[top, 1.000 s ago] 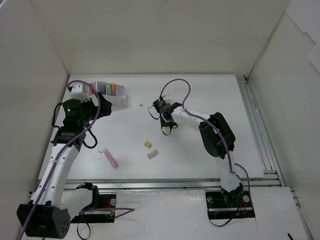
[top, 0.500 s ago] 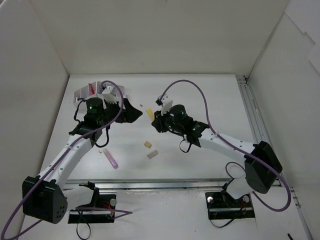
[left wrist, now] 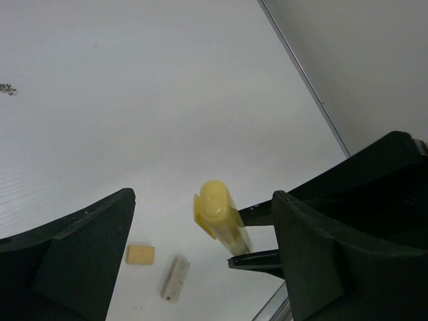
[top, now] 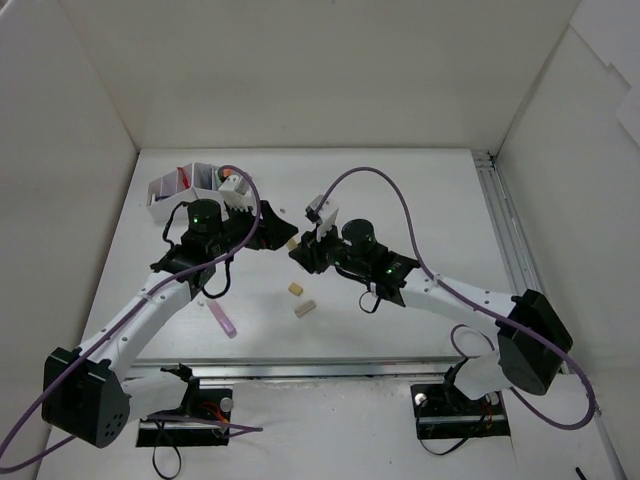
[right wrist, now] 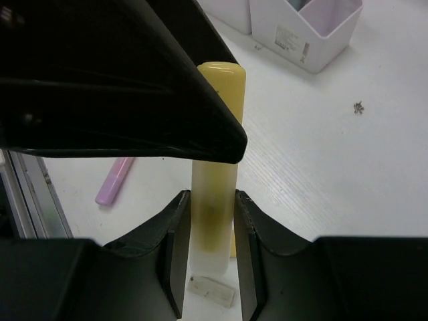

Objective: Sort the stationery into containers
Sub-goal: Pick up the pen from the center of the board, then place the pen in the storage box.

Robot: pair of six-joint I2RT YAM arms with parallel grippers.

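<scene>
My right gripper is shut on a stubby yellow marker and holds it above the table; the right wrist view shows the marker clamped between both fingers. My left gripper is open, and its jaws straddle the marker's free end with a gap on each side. A tan eraser, a greyish eraser block and a pink marker lie on the table. The white organizer box stands at the back left with markers in it.
White walls enclose the table on the left, back and right. A metal rail runs along the right edge and another along the front. The left gripper's body hides the top of the right wrist view.
The left arm swung right from the organizer toward the middle. The right gripper moved left with the yellow marker. The open left jaws now stand around the marker.
</scene>
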